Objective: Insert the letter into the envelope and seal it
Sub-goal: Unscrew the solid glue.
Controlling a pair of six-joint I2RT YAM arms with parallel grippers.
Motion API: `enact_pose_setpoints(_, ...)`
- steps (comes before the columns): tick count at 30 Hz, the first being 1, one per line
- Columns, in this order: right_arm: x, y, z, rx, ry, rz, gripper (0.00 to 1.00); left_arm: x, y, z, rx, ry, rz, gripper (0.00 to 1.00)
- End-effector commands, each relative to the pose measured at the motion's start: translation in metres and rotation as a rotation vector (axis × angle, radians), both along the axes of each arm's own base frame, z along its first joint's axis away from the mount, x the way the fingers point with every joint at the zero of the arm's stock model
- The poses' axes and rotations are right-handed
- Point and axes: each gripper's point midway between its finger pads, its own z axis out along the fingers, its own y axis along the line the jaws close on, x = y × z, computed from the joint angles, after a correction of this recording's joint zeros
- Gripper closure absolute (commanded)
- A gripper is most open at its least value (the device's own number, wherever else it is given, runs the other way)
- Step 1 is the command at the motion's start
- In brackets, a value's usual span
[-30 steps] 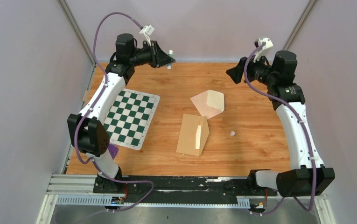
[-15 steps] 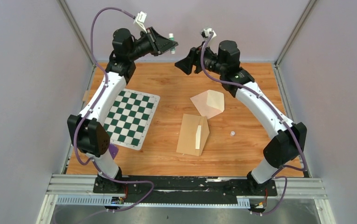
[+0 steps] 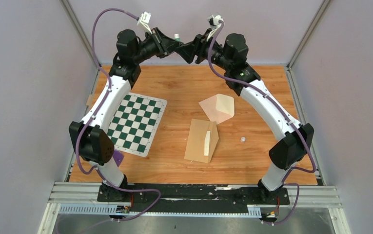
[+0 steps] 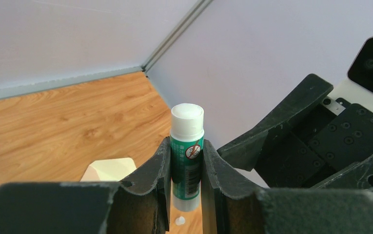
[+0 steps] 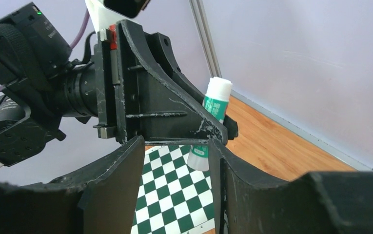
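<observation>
Status: task partway through, with 1 of 2 steps complete as far as can be seen. Another paper (image 3: pixel 217 108) lies out on the table (image 3: pixel 262 161) as a pale creased sheet, tented along its folds, just beyond the far end of the envelope (image 3: pixel 197 141). The letter is inside the envelope, and its printed border cannot be made out at this range. The envelope lies flat with its flap open to the right, unsealed. Both arms are raised over the far edge, well apart from the paper. The left gripper (image 4: pixel 186 161) is clamped on a green and white glue stick (image 5: pixel 212 119), held upright. The right gripper (image 5: pixel 175 146) faces it with jaws apart and nothing between them, close beside the stick. A small white piece (image 3: pixel 243 139) sits on the table right of the envelope; what it is cannot be told. Judgement: sealing is being prepared, while gluing and flap closure remain outstanding.
</observation>
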Motion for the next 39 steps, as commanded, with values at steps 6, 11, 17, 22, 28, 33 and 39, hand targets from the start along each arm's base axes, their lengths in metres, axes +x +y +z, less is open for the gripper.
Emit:
enact_pose_setpoints(6,0.0,0.001,-0.006,-0.027,0.006,-0.023,0.44,-0.025,0.006,0.044,-0.028,-0.108,0.0,1.0)
enact_pose_setpoints(11,0.003,-0.002,-0.021,-0.049,0.046,-0.049,0.47,-0.026,0.003,0.044,-0.038,-0.113,-0.024,1.0)
enact_pose_setpoints(17,0.006,0.006,-0.021,-0.037,0.05,-0.02,0.54,-0.029,0.001,0.046,-0.038,-0.127,-0.043,1.0)
enact_pose_setpoints(22,0.006,0.008,-0.017,-0.028,0.036,-0.009,0.63,-0.03,0.001,0.044,-0.032,-0.129,-0.045,1.0)
enact_pose_setpoints(28,0.006,0.007,-0.014,-0.017,0.024,-0.01,0.81,-0.029,0.0,0.041,-0.023,-0.129,-0.05,1.0)
enact_pose_setpoints(33,0.005,0.005,-0.008,0.0,0.009,-0.023,0.69,-0.028,0.0,0.038,-0.017,-0.122,-0.05,1.0)
enact_pose_setpoints(39,0.0,0.011,-0.004,0.007,-0.013,0.026,0.67,-0.026,-0.001,0.036,-0.019,-0.114,-0.053,1.0)
